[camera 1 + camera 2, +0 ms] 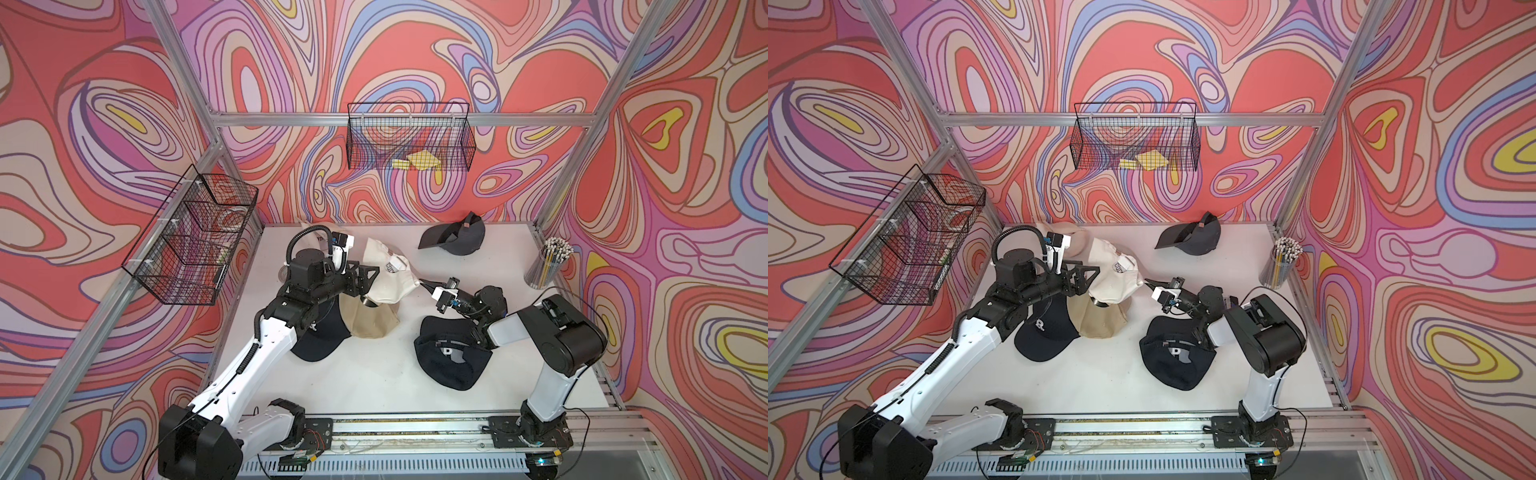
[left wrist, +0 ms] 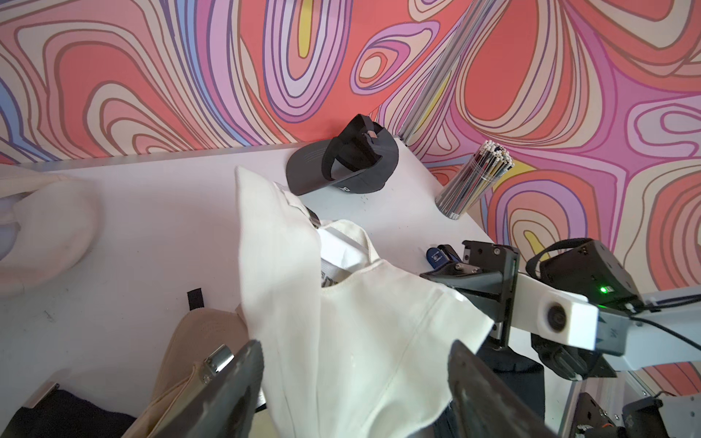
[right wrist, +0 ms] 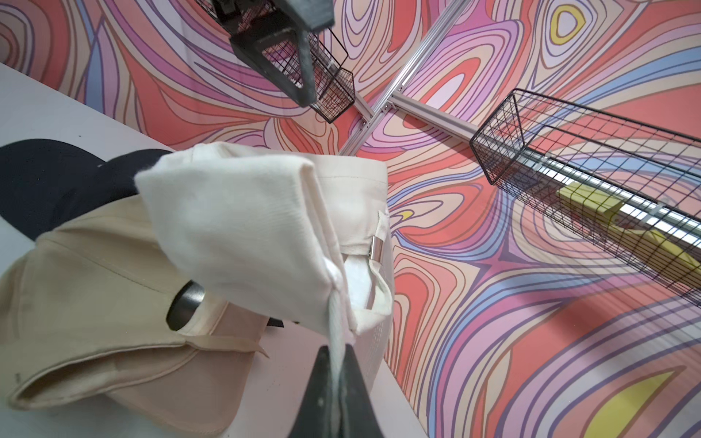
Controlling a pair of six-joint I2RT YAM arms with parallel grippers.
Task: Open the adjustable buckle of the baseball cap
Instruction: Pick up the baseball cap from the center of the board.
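Observation:
A white baseball cap is held up above the middle of the table. Its silver buckle sits on the back strap and faces the right wrist camera. My right gripper is shut on a thin fold of the cap's white crown cloth. My left gripper is open on the cap's other side. Its wide-spread fingers stand on either side of the cap's white cloth without pinching it.
A tan cap lies under the white one, over a dark round post. Navy caps lie at front left and under the right arm. At the back are a dark grey cap, a pencil cup and wire baskets.

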